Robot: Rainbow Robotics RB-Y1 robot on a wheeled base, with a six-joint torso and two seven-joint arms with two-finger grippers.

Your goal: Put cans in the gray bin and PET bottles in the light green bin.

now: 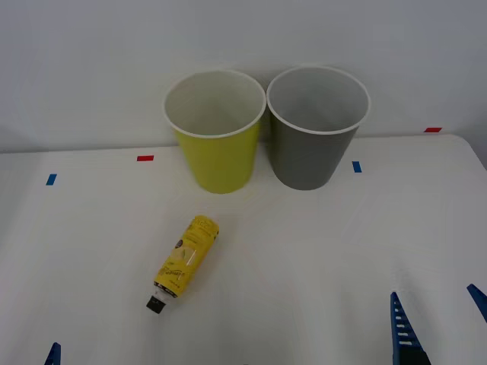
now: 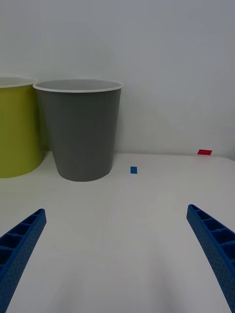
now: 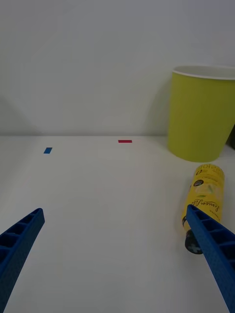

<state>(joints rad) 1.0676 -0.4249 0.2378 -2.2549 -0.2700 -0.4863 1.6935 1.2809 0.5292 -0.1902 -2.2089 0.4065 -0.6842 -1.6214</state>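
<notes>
As it lay on my desk (image 1: pixel 319 251):
PET bottle (image 1: pixel 185 257): flat, black cap toward me, base angled toward the light green bin (image 1: pixel 217 144).
Label: yellow, dark print unreadable.
Gray bin (image 1: pixel 313 141): touching the green one.
My left end effector (image 3: pixel 115 254): spread.
My right end effector (image 2: pixel 117 252): spread, holding nothing.

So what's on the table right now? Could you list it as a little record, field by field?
surface: white table with small red and blue tape marks
light green bin: upright at the back, nothing visible inside
gray bin: upright, close beside the green one on the robot's right
bottle: yellow-labelled PET bottle lying on its side in front of the green bin, black cap toward the robot
left gripper: open, low near the table's front edge, bottle beside one finger
right gripper: open, facing the gray bin
</notes>
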